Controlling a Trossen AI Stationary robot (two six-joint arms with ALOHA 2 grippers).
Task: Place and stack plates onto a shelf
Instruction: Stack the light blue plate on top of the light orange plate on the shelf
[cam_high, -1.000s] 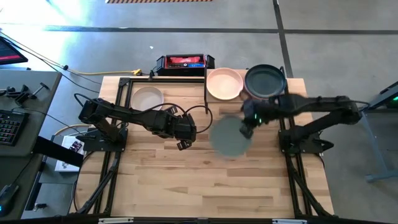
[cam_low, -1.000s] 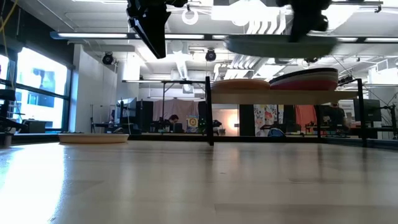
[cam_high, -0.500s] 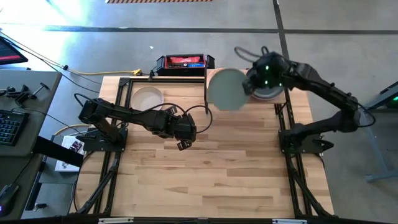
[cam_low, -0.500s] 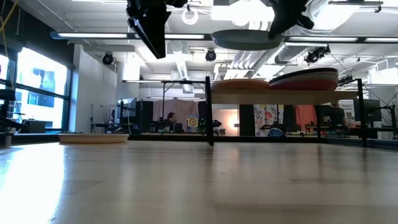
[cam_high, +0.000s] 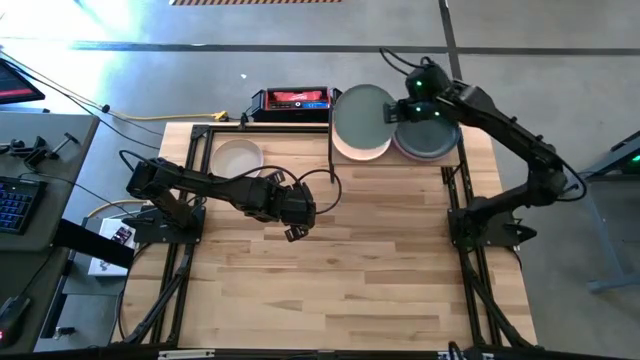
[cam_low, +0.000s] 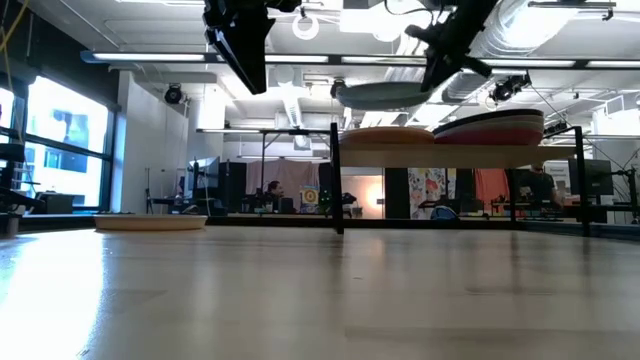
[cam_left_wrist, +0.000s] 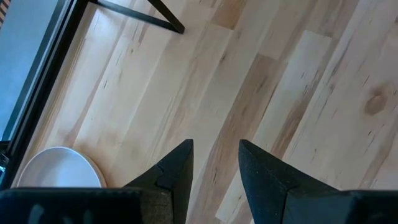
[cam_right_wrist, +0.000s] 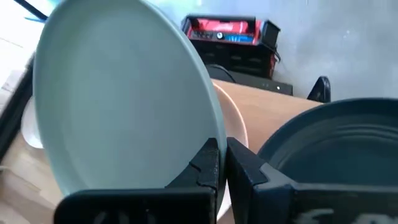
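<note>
The right gripper (cam_high: 392, 112) is clamped on the rim of the pale green plate (cam_high: 362, 116), held above the peach stack (cam_high: 358, 150) on the shelf (cam_low: 470, 153). The plate looks rigid, smooth and probably breakable; an edge pinch suits it. The left gripper (cam_left_wrist: 214, 163) waits over the table (cam_high: 350, 270), fingers narrowly parted.

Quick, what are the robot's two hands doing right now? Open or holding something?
Left gripper: open, holding nothing, above the wooden tabletop.
Right gripper: shut on the rim of the round pale green plate, over the shelf's peach plate.
</note>
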